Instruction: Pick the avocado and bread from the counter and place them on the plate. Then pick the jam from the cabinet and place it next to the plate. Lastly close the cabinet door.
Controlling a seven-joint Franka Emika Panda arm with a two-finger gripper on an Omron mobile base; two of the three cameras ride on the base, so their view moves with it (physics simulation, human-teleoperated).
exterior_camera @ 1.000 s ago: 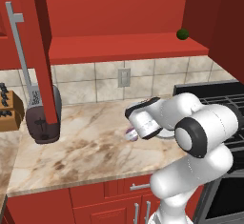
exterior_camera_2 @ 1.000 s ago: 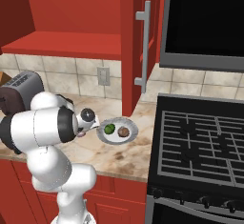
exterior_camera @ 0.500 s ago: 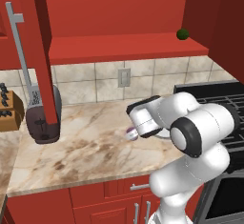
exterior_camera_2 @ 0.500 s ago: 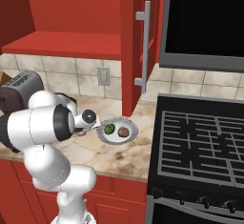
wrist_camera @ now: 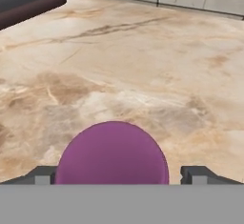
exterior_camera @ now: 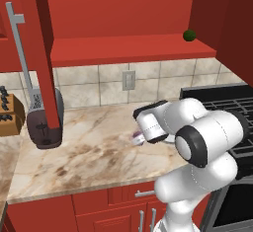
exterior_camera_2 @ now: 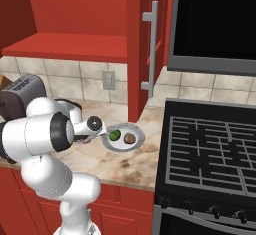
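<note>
Two foods — the avocado (exterior_camera_2: 114, 135) and the bread (exterior_camera_2: 130, 138) — sit on the plate (exterior_camera_2: 138, 130). The jam (wrist_camera: 112, 154) stands on the counter (exterior_camera: 94, 152) just beside the plate. The gripper (wrist_camera: 121, 174) has its fingers (wrist_camera: 198, 174) spread wide around the jar — not pinching it. The cabinet (exterior_camera: 123, 53) is open.

To my left I see a dark toaster (exterior_camera: 44, 122) by the tiled wall, a knife block (exterior_camera: 10, 115) beyond it, a wall outlet (exterior_camera: 128, 80), and to my right a black stove (exterior_camera_2: 210, 154) under a microwave (exterior_camera_2: 215, 24)
</note>
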